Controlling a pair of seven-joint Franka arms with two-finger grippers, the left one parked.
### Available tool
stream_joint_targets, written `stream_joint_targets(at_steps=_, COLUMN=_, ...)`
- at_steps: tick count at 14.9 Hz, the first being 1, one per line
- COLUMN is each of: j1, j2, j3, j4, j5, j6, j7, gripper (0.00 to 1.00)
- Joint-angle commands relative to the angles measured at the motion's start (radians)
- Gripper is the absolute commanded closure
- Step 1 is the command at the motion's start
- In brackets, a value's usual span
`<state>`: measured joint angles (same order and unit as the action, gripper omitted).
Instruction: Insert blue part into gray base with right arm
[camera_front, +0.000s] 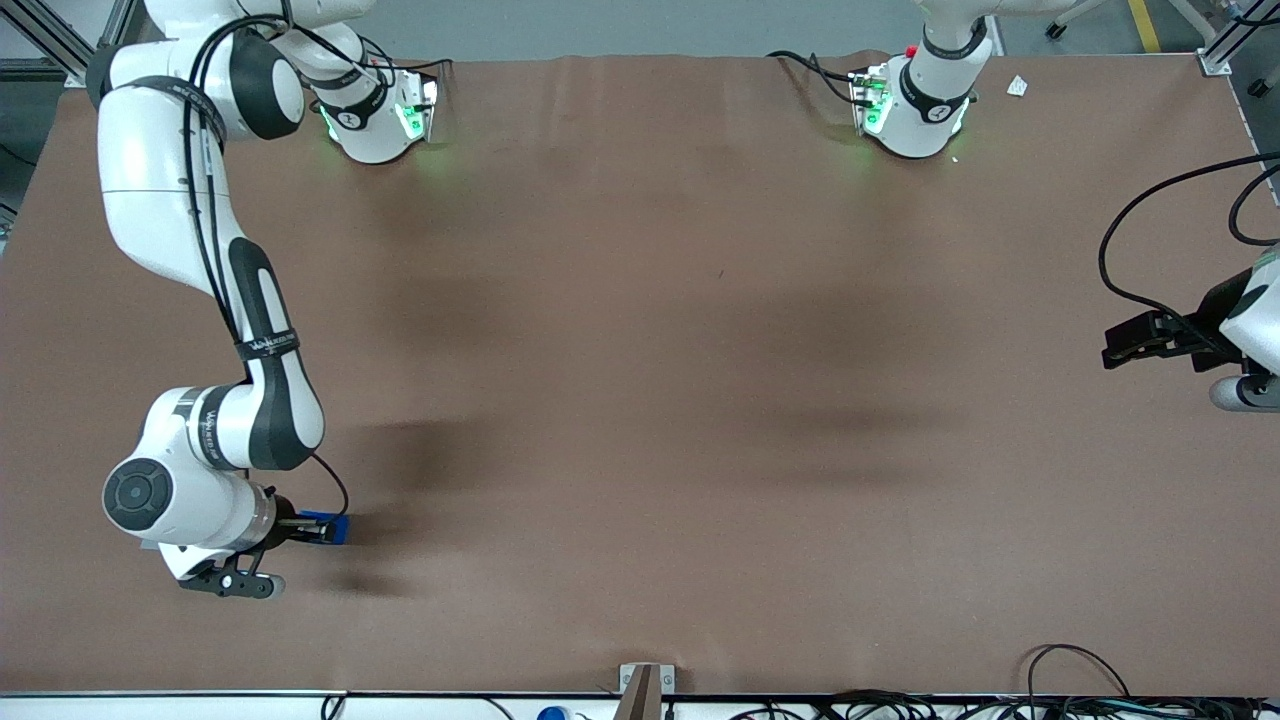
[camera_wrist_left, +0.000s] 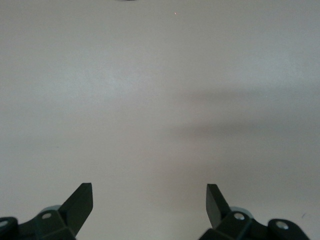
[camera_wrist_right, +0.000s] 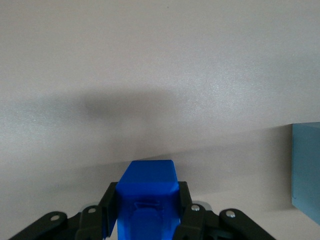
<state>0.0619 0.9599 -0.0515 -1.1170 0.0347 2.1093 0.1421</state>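
My right arm's gripper (camera_front: 322, 528) is near the working arm's end of the table, close to the front camera. It is shut on the blue part (camera_front: 332, 527), a bright blue block. In the right wrist view the blue part (camera_wrist_right: 148, 182) sits between the two black fingers (camera_wrist_right: 111, 205) of the gripper (camera_wrist_right: 147, 202), with a small recess in its upper face. It casts a shadow on the table beneath it. The gray base (camera_wrist_right: 306, 170) shows as a blue-gray block at the edge of the right wrist view, apart from the blue part. In the front view the arm hides the base.
The brown table (camera_front: 640, 400) spreads wide toward the parked arm's end. A metal bracket (camera_front: 643, 685) and cables (camera_front: 1080, 690) lie along the edge nearest the front camera. The left wrist view shows only bare table (camera_wrist_left: 160, 100).
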Motion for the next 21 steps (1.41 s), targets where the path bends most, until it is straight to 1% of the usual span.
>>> stream_joint_targets(at_steps=1, j1=-0.005, j2=-0.015, j3=0.005, j4=-0.037, j5=-0.012, j6=0.029, j7=0.007, gripper=0.00)
stream_joint_targets(at_steps=5, j1=-0.011, j2=-0.023, j3=0.005, j4=-0.037, j5=-0.006, j6=0.021, j7=0.008, gripper=0.00)
stream_joint_targets(at_steps=7, j1=-0.036, j2=-0.030, j3=0.007, j4=-0.035, j5=0.005, j6=0.018, j7=0.005, gripper=0.00)
stream_joint_targets(at_steps=9, j1=-0.043, j2=-0.052, j3=0.009, j4=-0.035, j5=0.004, j6=0.015, j7=0.004, gripper=0.00)
stream_joint_targets(at_steps=10, j1=-0.043, j2=-0.072, j3=0.007, j4=-0.035, j5=0.004, j6=-0.011, j7=0.005, gripper=0.00)
stream_joint_targets(at_steps=12, j1=-0.078, j2=-0.154, j3=0.015, j4=-0.035, j5=0.007, j6=-0.122, j7=-0.009, gripper=0.00)
stream_joint_targets(at_steps=16, j1=-0.088, j2=-0.346, j3=0.013, j4=-0.070, j5=0.005, j6=-0.302, j7=-0.050, gripper=0.00)
stream_joint_targets(at_steps=18, j1=-0.089, j2=-0.450, j3=0.012, j4=-0.118, j5=0.005, j6=-0.340, j7=-0.050, gripper=0.00)
stream_joint_targets(at_steps=21, j1=-0.096, j2=-0.559, j3=0.012, j4=-0.130, j5=0.007, j6=-0.406, j7=-0.052, gripper=0.00)
